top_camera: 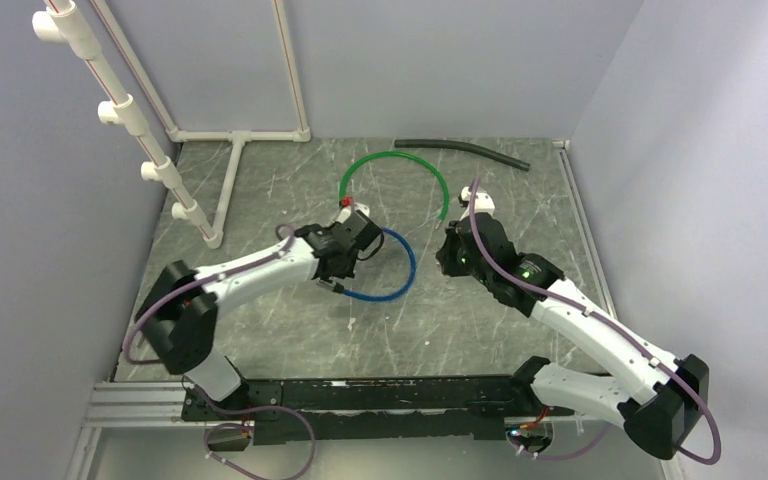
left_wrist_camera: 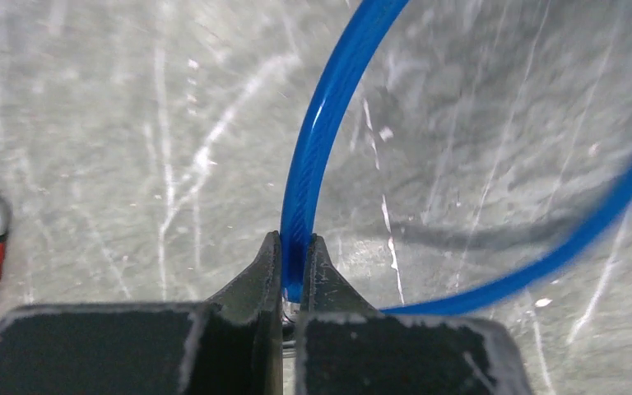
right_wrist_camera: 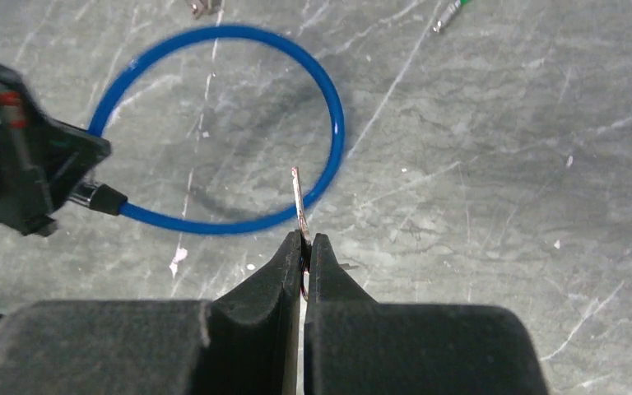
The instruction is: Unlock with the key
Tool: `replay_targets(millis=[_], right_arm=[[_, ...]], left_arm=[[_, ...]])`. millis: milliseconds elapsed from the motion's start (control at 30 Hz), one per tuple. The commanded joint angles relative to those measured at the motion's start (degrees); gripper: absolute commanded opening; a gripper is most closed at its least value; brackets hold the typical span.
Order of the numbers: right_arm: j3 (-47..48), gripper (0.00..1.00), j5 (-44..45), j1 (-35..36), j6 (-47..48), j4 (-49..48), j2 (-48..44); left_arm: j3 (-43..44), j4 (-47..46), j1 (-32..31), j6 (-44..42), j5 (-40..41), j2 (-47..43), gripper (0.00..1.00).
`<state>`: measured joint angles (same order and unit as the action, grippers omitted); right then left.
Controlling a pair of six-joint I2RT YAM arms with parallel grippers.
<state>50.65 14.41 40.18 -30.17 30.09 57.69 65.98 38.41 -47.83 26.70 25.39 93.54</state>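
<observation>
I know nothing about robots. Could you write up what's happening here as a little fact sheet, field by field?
Left gripper: shut on the blue cable loop
Right gripper: shut on a thin metal key, tip sticking out past the fingers
Key and loop: apart in the top view, the two grippers facing each other
Keyhole: not visible in any view
Also on the table: green cable loop, black hose at the far edge
Stage: key not yet inserted
</observation>
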Motion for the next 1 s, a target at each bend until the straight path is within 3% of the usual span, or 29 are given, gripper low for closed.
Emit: replay_targets(millis=[0,200,400,733,867,967], right_arm=[[4.5,0.00,-0.9,-0.2,1.3,-3.2,1.8],[4.1,0.00,-1.9,-0.2,0.7,-4.5,3.0],[3.5,0.00,-2.2,-0.2,0.4,-4.8,3.5],[2.6,0.00,-2.0,-0.2,0.5,-5.0,3.8],[2.6,0.00,-1.9,-0.2,0.6,-4.9,3.8],[2.4,0.00,-1.1,-0.3,0.8,-4.5,3.6]], left_arm=[[1.5,1.5,0.5,9.7,12.7,-9.3,0.00],[-2.4,10.9,2.7,33.7,14.0,-13.5,0.00],[-11.5,4.7,2.7,47.1,4.9,-16.8,0.00],[-14.7,-0.1,2.7,48.9,0.7,-13.5,0.00],[-15.8,-4.3,2.5,44.5,-4.0,-13.1,0.00],[-17.4,-9.9,1.9,37.7,-8.3,-13.4,0.14]])
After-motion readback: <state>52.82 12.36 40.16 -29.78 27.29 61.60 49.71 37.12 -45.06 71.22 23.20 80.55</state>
